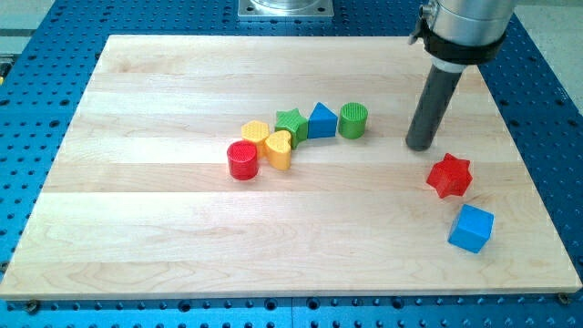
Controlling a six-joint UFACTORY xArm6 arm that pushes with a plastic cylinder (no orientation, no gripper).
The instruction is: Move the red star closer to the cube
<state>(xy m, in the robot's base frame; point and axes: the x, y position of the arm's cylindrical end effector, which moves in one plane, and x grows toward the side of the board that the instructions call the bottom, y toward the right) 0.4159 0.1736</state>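
- Worktop [164, 228] of pale wood fills most of the view, lying on a blue perforated base [36, 73]; a grey metal mount [285, 8] shows at the view's top edge.
- We carry no gripper, so there is nothing to call open or closed; our arm ends in a dark rod [433, 105] that comes down from the view's top right.
- We see my tip [420, 145] resting on the wood, touching no block.
- We find the red star [449, 176] just below and to the view's right of my tip, near it but apart from it.
- We see the blue cube [471, 228] below the red star, slightly further to the view's right, close to it with a small gap between them.
- We count six more blocks in a curved row near the middle of the board, well apart from my tip.
- From the view's left that row runs: a red cylinder [242, 160], a yellow block [257, 136] of unclear shape, a yellow heart-like block [279, 149], a green star [291, 122], a blue triangular block [322, 121] and a green cylinder [353, 120].
- We see these neighbours touching or nearly touching one another; we cannot tell which at every joint.
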